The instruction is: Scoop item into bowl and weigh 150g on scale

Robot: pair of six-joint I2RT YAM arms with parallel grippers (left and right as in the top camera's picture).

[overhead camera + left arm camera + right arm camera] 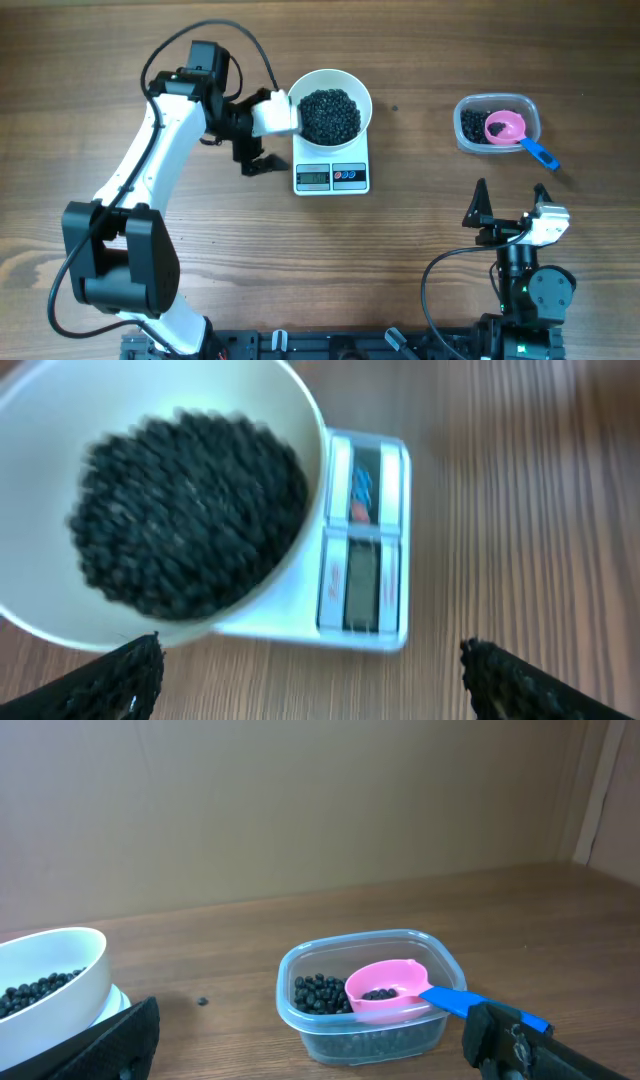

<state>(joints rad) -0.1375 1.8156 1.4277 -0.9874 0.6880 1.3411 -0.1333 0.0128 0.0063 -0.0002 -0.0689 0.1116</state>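
Near and right of the scale (332, 177), the right gripper (511, 192) stands wide, empty. Just left of the scale, the left gripper (238, 150) gapes wide, empty. On the scale sits the bowl (361, 92), heaped with black beads (330, 115).

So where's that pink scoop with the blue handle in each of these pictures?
Overhead: the pink scoop lies in the clear tub, upper right.
Left wrist: not in it.
Right wrist: lower centre, in the same tub.
Shared landmark: the white bowl, top centre overhead, upper left in left wrist, lower left in right wrist.
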